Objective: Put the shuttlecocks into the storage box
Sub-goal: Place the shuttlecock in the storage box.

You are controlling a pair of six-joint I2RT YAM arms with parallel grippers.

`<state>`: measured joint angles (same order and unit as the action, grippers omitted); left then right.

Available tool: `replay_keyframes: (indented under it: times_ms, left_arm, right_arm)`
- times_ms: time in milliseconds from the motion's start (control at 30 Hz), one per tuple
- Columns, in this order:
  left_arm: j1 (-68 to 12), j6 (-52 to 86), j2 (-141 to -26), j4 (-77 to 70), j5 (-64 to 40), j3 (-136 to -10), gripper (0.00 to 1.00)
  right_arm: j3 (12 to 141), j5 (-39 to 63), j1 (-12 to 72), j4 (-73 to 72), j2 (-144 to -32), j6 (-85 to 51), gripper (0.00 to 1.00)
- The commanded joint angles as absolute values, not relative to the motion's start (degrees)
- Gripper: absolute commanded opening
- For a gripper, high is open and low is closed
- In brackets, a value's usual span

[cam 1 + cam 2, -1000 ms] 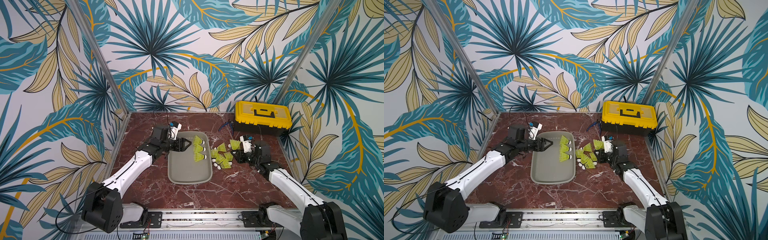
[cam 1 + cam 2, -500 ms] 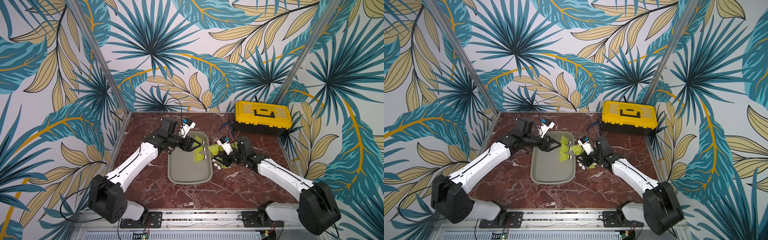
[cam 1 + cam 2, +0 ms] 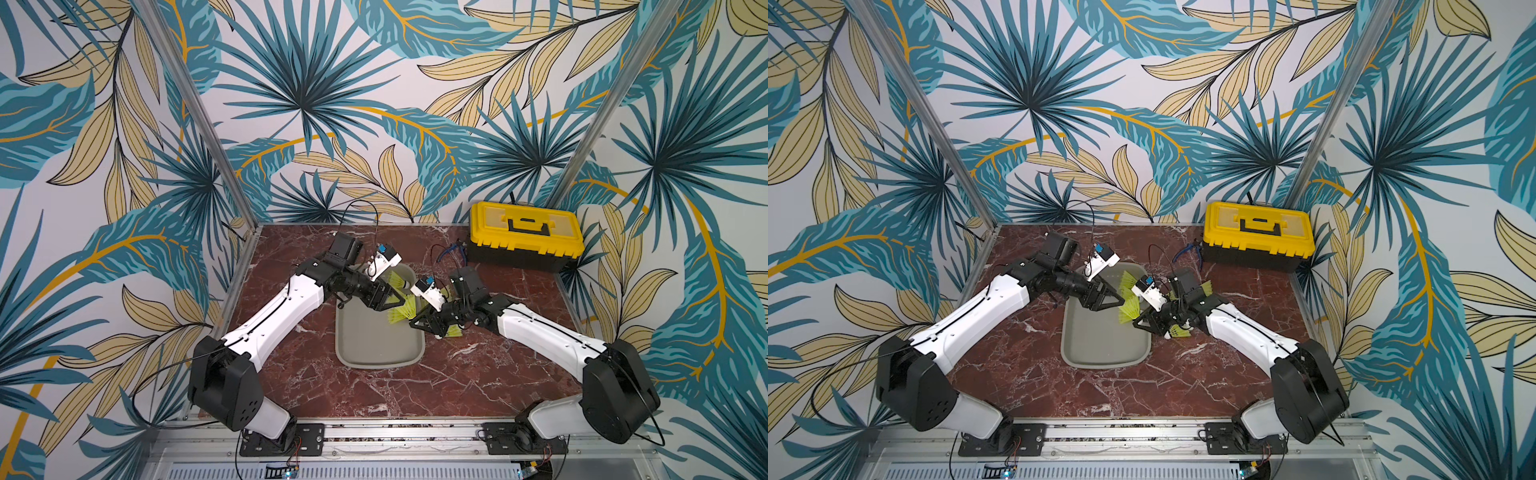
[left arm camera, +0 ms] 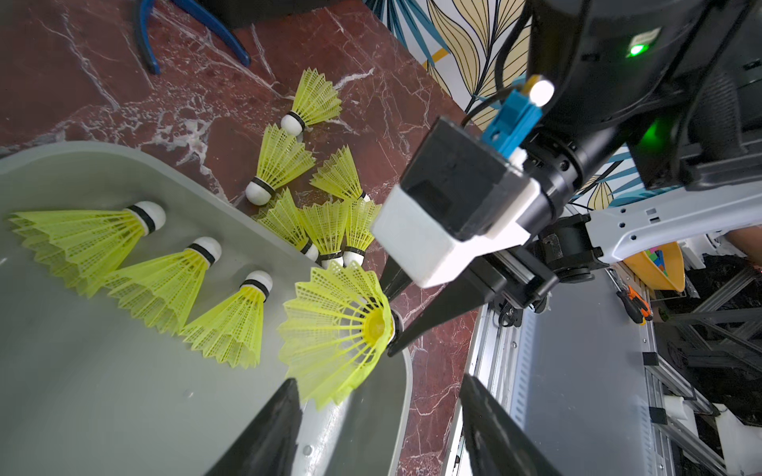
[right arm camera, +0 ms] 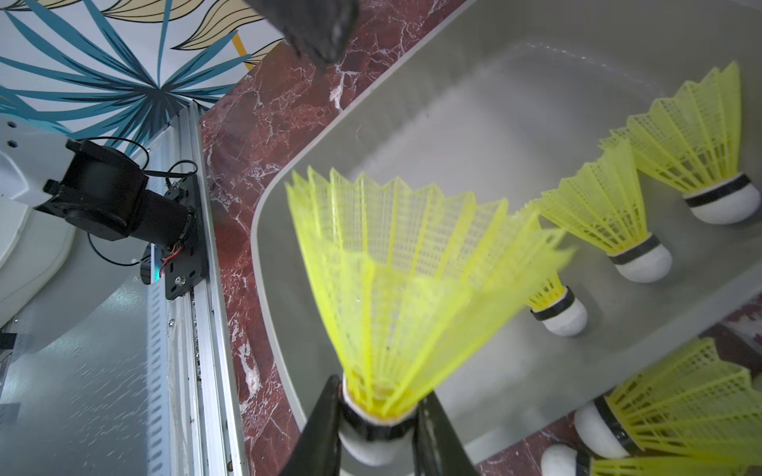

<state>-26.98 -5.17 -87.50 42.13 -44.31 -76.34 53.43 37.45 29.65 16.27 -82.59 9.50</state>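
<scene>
Stretching over the marble table (image 3: 374, 395), the right arm (image 3: 540, 332) has swung inward from the loose pile, where it sat a second ago, to the right rim of the storage box (image 3: 374, 349). The left arm (image 3: 282, 307) has also reached further across, from the box's far left corner to above its far half. The box lies mid-table, with the yellow-lidded toolbox (image 3: 523, 232) well apart at the far right corner, both unmoved.

The left gripper (image 4: 377, 381) hovers over the box with its jaws spread and nothing between them. The right gripper (image 5: 381, 395) is clamped on the white tip and dark band of the held shuttlecock (image 5: 404, 268), whose skirt fans out over the box's rim. Three shuttlecocks (image 4: 165, 284) lie side by side inside the box as before. Six more (image 4: 284, 165) are clustered on the table just beside the box's right wall.
</scene>
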Motion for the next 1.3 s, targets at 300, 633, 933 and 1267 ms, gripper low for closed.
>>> replay_keyframes:
  times_ms: [300,633,933,1267]
  left_arm:
    - [-27.2,-8.4,-89.7,46.2,-48.4,-79.8,0.46]
    - [-27.9,-9.2,-91.7,47.9,-50.7,-79.6,0.34]
    - [-28.0,-3.2,-91.0,42.9,-46.5,-78.9,0.0]
    - [-27.9,28.3,-81.8,12.7,-31.2,-62.6,0.0]
  right_arm:
    - [56.2,40.9,31.3,20.5,-84.7,11.9,0.0]
    - [56.8,40.3,31.3,20.6,-84.9,11.9,0.0]
    - [52.4,32.0,31.3,13.1,-81.2,10.0,0.34]
    - [40.3,8.8,31.3,-2.0,-68.8,5.2,0.6]
